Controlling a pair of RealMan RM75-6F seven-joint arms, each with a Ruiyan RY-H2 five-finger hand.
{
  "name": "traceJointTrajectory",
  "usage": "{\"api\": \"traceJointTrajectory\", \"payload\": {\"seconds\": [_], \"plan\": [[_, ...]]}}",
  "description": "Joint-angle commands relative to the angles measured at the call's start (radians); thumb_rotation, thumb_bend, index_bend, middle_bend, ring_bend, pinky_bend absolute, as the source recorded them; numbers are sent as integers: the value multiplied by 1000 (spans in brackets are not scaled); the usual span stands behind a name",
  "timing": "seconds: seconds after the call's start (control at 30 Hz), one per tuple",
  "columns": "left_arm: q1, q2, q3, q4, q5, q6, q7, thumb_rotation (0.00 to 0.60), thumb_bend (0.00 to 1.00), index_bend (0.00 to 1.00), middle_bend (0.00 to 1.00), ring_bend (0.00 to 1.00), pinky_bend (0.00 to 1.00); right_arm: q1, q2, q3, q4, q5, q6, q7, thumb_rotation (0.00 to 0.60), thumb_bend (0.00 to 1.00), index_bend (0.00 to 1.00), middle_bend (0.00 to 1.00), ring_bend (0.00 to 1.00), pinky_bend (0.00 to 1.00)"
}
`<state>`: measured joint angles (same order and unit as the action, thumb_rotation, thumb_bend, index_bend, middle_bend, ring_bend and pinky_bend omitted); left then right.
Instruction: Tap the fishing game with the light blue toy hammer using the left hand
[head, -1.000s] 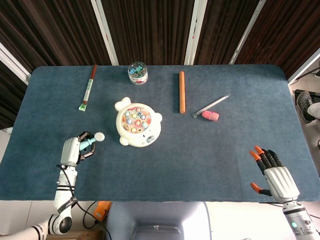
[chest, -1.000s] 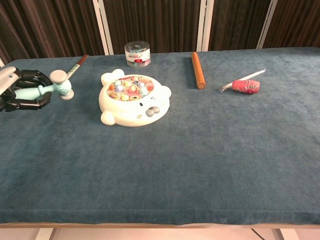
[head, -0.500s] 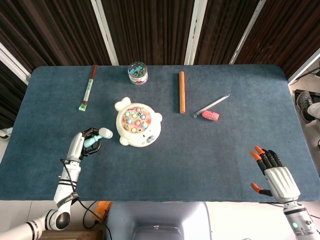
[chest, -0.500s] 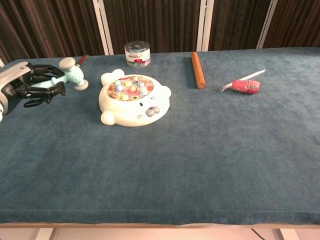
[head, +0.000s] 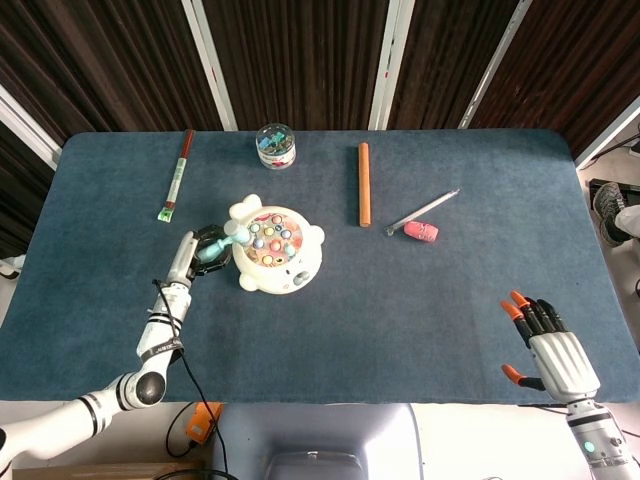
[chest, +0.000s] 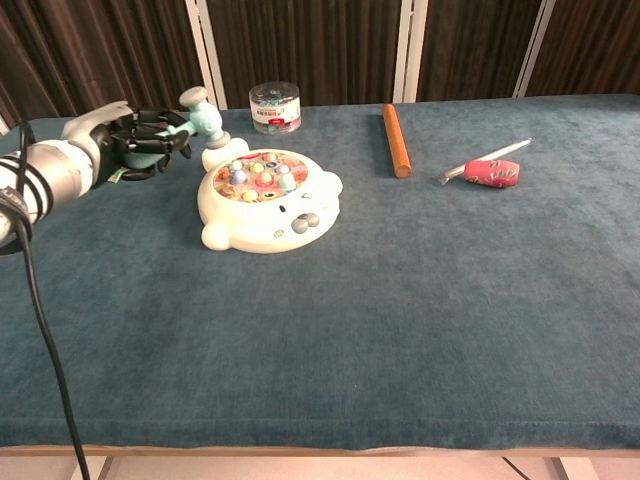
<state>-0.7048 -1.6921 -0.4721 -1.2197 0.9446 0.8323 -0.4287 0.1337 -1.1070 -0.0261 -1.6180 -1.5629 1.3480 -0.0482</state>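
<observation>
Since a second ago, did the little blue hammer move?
Yes. The left hand carried the hammer up and toward the fishing game; its head is now at the game's left edge.

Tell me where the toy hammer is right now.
The hammer is gripped in the left hand, left of centre in both views, its head raised over the fishing game's upper-left edge.

We've got the left hand (chest: 140, 140) with black fingers on a silver-grey wrist cuff, black bands round the forearm and a thin black cable trailing off it. The right hand (head: 553, 352) has a white ribbed back, black fingers with orange tips, and a teal dot on its wrist.
</observation>
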Motion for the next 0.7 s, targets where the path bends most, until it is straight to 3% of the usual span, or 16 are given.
{"api": "traceJointTrajectory", "payload": {"seconds": [0.03, 0.33, 0.7], "plan": [[-52, -44, -7, 69, -55, -5, 83, 600, 860, 766, 940, 1000, 1000, -1, 3, 1, 1, 2, 1, 5, 600, 360, 0, 0, 0, 0], [-108, -91, -13, 157, -144, -31, 189, 600, 865, 780, 951, 1000, 1000, -2, 10, 0, 0, 1, 4, 16, 600, 360, 0, 0, 0, 0], [-121, -84, -18, 140, -196, -59, 235, 600, 866, 792, 958, 1000, 1000, -2, 11, -1, -1, -2, 3, 19, 600, 361, 0, 0, 0, 0]]}}
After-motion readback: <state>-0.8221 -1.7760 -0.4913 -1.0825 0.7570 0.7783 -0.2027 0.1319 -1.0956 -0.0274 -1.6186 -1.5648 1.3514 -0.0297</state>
